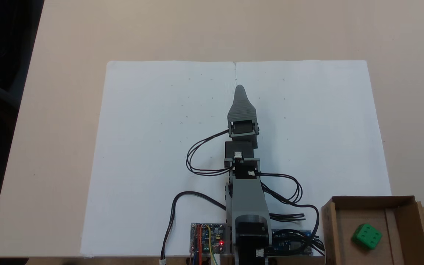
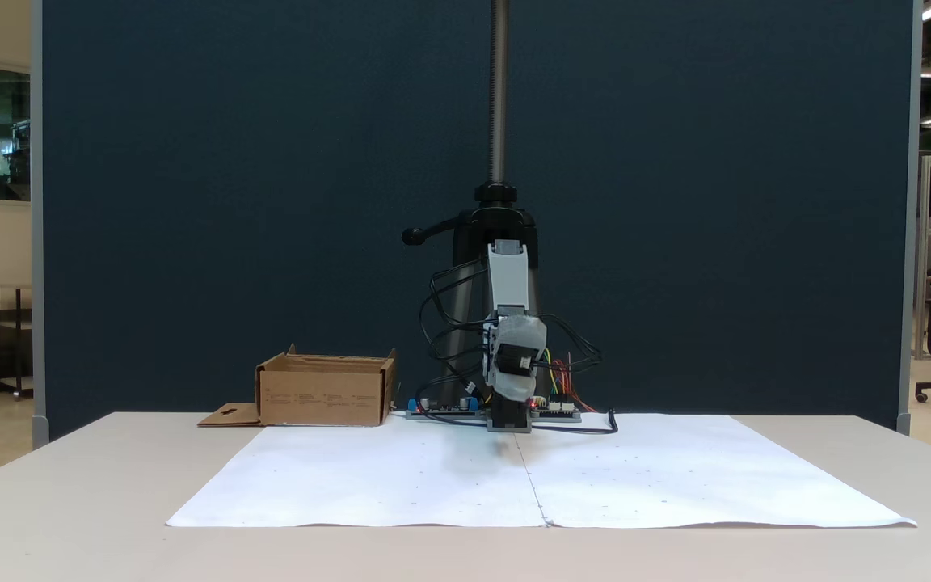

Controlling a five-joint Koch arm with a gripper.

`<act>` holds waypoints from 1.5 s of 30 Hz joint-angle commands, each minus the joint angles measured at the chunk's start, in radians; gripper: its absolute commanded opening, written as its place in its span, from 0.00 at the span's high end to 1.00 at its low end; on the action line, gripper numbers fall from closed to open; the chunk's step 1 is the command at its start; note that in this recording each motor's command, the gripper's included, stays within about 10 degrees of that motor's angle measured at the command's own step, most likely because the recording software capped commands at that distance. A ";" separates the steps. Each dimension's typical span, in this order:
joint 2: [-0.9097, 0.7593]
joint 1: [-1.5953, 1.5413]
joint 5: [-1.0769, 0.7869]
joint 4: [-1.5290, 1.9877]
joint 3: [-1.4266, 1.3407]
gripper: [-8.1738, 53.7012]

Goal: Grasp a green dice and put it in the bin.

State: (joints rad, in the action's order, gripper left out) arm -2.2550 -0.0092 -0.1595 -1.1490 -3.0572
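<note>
One green dice (image 1: 367, 236) inside one bin (image 1: 329, 228), fixed view, bin cut off at bottom edge. Gripper (image 1: 240, 88) over white paper (image 1: 149, 147), jaws stacked, grip state unclear. Other fixed view: bin (image 2: 324, 394) left of arm, dice hidden by walls.

Bin (image 2: 325, 394) sits to the arm's own right on table (image 2: 69, 477), just behind white paper (image 2: 401, 477).
</note>
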 commanded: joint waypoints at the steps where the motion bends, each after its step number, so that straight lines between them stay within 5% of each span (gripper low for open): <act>1: -0.118 -0.026 -0.041 -0.171 -0.075 0.18; 18: -0.118 -0.006 0.081 -0.482 -0.075 0.19; 45: -0.114 0.011 0.072 -0.290 -0.075 0.18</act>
State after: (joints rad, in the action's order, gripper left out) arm -2.2550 0.0000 -0.0936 -1.4481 -3.0664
